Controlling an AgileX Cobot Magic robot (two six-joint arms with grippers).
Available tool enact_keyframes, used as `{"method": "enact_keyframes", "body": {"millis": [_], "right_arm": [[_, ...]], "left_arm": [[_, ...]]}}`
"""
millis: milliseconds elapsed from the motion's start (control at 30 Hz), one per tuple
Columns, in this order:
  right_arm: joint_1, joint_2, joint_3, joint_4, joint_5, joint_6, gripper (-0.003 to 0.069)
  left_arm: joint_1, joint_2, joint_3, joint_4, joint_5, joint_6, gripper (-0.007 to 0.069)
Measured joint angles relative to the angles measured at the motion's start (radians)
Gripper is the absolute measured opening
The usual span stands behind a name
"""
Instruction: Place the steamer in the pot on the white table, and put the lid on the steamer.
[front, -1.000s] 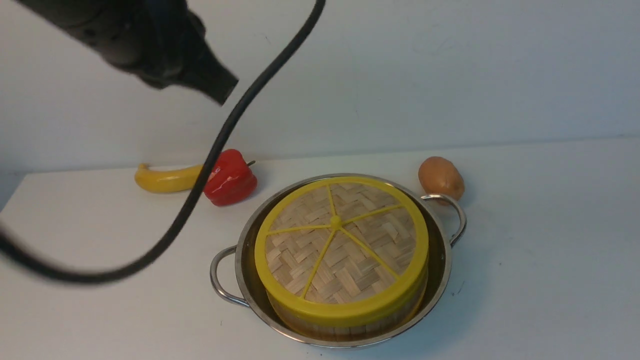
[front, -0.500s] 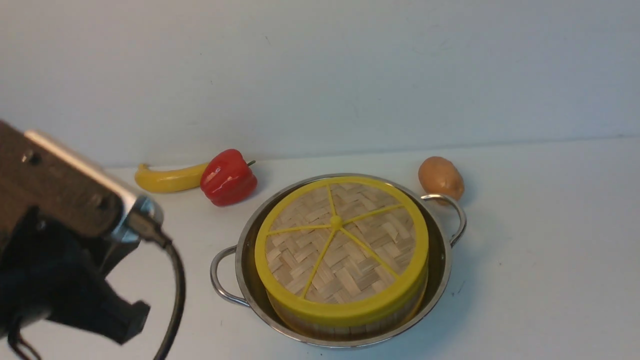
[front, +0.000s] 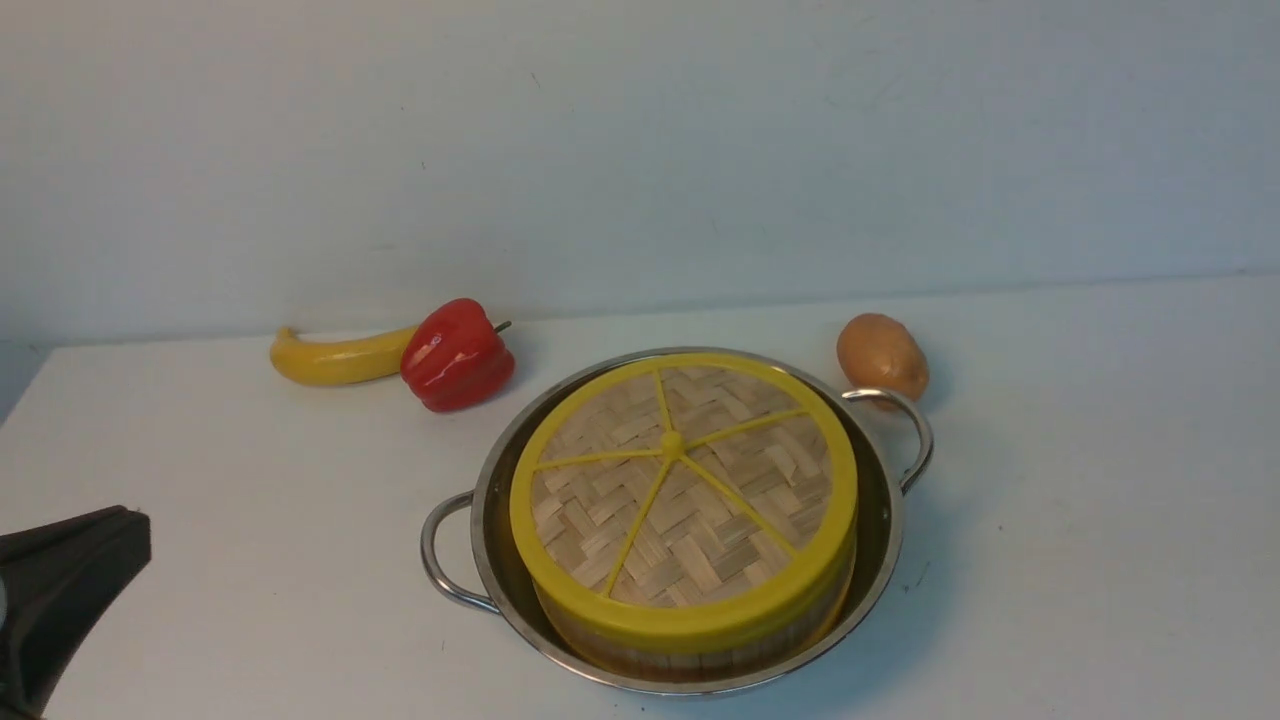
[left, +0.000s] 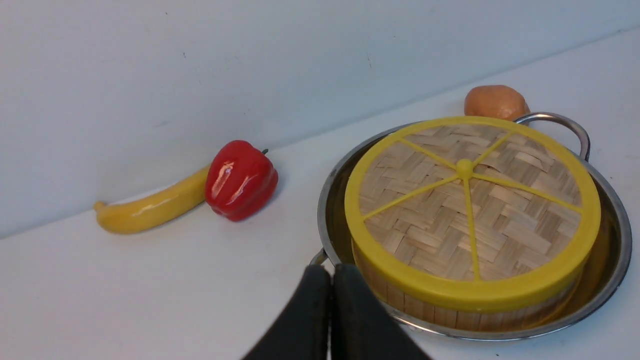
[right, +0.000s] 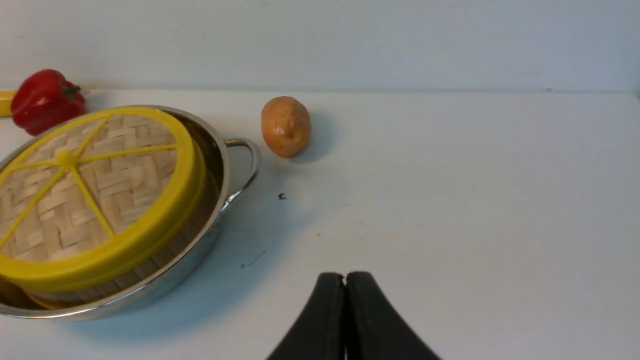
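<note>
Two arms sit back from the pot (front: 880, 540). L arm (front: 60, 590) is low, near-left of pot, only a dark tip showing; L jaws pressed together, empty. R jaws likewise closed, empty, over bare tabletop (front: 1100, 500) right of pot. Vs half a sec ago, L arm has dropped lower & further out; nothing else moved. Steamer (front: 690, 655) stands upright inside pot, lid (front: 680, 480) flat on it, knob up. Pot's handle-to-handle axis runs near-left to far-right.
</note>
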Motion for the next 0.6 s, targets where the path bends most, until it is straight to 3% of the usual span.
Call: {"method": "enact_keyframes", "body": {"millis": [300, 433, 600], "right_arm": [[0.0, 0.0, 0.0, 0.124, 0.0, 0.003, 0.0063], [0.0, 0.0, 0.001, 0.149, 0.0, 0.003, 0.0078], [0.0, 0.0, 0.001, 0.168, 0.0, 0.003, 0.0093]], "left_arm": [[0.0, 0.0, 0.0, 0.011, 0.0, 0.01, 0.0008], [0.011, -0.012, 0.023, 0.09, -0.004, 0.012, 0.0011], [0.18, -0.067, 0.164, 0.188, -0.15, -0.017, 0.0018]]}}
